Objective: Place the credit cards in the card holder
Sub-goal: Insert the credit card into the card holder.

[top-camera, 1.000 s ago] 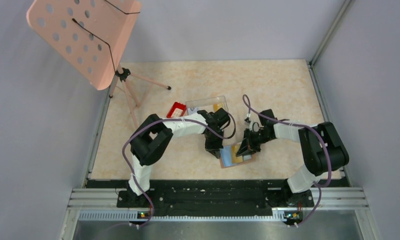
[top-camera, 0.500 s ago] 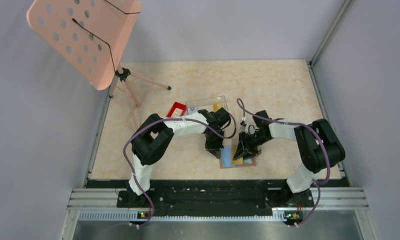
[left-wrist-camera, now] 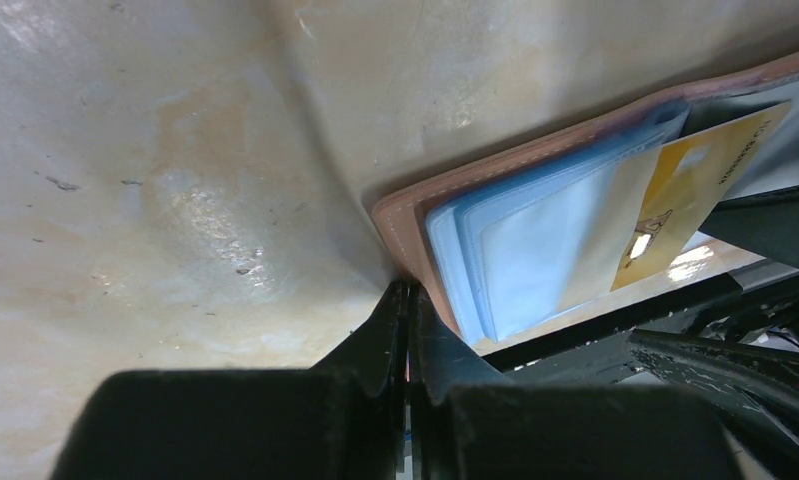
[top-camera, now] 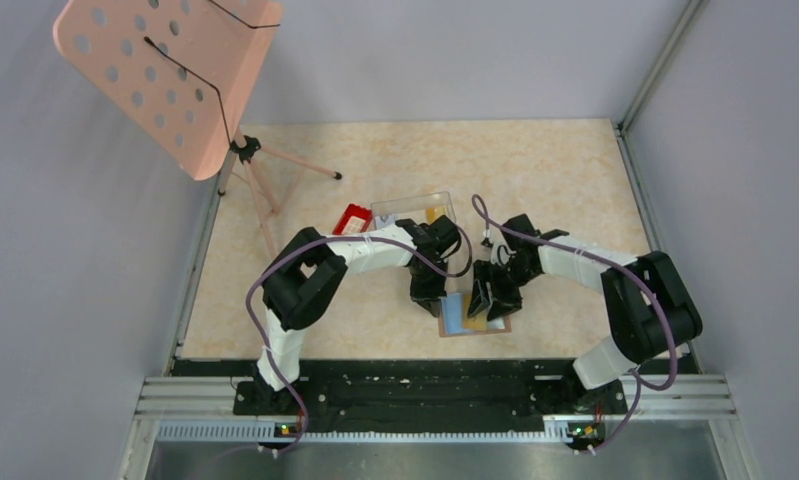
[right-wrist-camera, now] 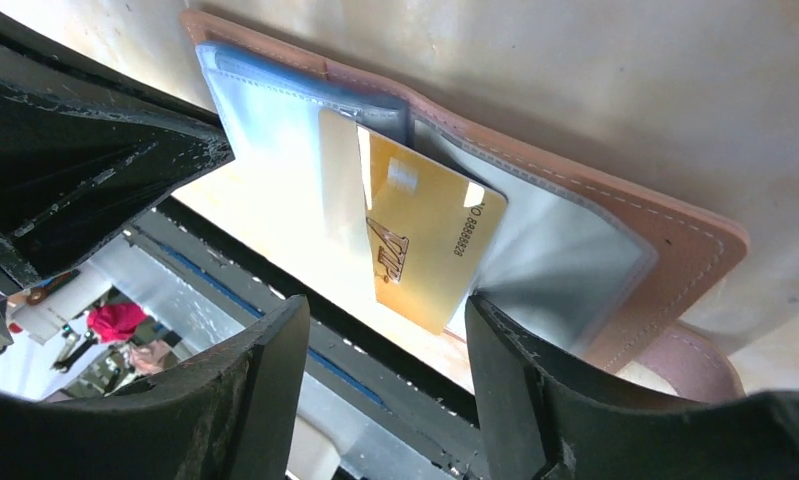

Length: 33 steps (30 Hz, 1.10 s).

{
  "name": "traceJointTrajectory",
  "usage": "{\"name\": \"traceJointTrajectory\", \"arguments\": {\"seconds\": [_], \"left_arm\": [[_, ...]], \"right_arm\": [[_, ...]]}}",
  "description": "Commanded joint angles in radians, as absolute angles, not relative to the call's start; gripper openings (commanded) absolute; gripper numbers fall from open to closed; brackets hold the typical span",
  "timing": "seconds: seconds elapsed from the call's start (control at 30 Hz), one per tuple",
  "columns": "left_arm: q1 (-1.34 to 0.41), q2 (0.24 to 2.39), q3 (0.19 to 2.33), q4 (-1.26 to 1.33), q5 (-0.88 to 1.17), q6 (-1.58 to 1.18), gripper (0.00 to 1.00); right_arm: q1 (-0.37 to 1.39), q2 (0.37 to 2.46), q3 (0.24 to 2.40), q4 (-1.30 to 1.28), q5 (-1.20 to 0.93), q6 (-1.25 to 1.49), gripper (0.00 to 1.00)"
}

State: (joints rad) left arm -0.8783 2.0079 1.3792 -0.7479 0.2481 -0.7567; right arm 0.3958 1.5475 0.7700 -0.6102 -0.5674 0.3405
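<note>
The card holder (top-camera: pixel 447 329) lies open near the table's front centre, tan cover down and blue lining (top-camera: pixel 453 312) up. A yellow credit card (right-wrist-camera: pixel 425 240) sits partly slid into one of its clear pockets, its right side sticking out. My right gripper (right-wrist-camera: pixel 385 305) is open just short of that card, with nothing between its fingers. In the top view it (top-camera: pixel 490 300) hovers over the holder's right half. My left gripper (left-wrist-camera: pixel 407 295) is shut on the tan edge of the card holder (left-wrist-camera: pixel 405 215) at its far left corner. The yellow card (left-wrist-camera: pixel 695 190) shows there too.
A clear plastic box (top-camera: pixel 413 210) with something yellow-orange inside stands behind the arms, with a small red tray (top-camera: pixel 352 218) beside it. A pink perforated stand (top-camera: pixel 170 75) on a tripod (top-camera: pixel 265 175) occupies the back left. The table's front edge runs just below the holder.
My right gripper has opened and let go of the yellow card, which stays in the pocket. The right arm has shifted slightly over the holder. The left gripper has not moved.
</note>
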Motion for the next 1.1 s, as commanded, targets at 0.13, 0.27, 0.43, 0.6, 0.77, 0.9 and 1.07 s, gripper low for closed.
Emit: {"name": "traceJointTrajectory", "arguments": {"seconds": [0.13, 0.27, 0.43, 0.6, 0.77, 0.9, 1.07], "left_arm": [[-0.885, 2.041, 1.383, -0.694, 0.248, -0.752, 0.00], [-0.885, 2.049, 1.393, -0.696, 0.255, -0.749, 0.00], [-0.885, 2.057, 1.398, -0.696, 0.265, -0.747, 0.00], [-0.885, 2.061, 1.411, -0.698, 0.273, -0.746, 0.00], [-0.885, 2.064, 1.432, -0.707, 0.278, -0.744, 0.00], [-0.885, 2.063, 1.445, -0.710, 0.279, -0.749, 0.00], [-0.870, 2.041, 1.457, -0.731, 0.245, -0.751, 0.00]], "right_arm": [[0.409, 1.519, 0.807, -0.633, -0.448, 0.308, 0.61], [0.409, 1.558, 0.809, -0.576, -0.471, 0.292, 0.57], [0.413, 1.611, 0.828, -0.536, -0.522, 0.294, 0.44], [0.437, 1.634, 0.861, -0.538, -0.555, 0.290, 0.34], [0.460, 1.648, 0.875, -0.524, -0.589, 0.308, 0.28], [0.461, 1.655, 0.857, -0.472, -0.660, 0.371, 0.20], [0.462, 1.675, 0.834, -0.382, -0.721, 0.447, 0.07]]}}
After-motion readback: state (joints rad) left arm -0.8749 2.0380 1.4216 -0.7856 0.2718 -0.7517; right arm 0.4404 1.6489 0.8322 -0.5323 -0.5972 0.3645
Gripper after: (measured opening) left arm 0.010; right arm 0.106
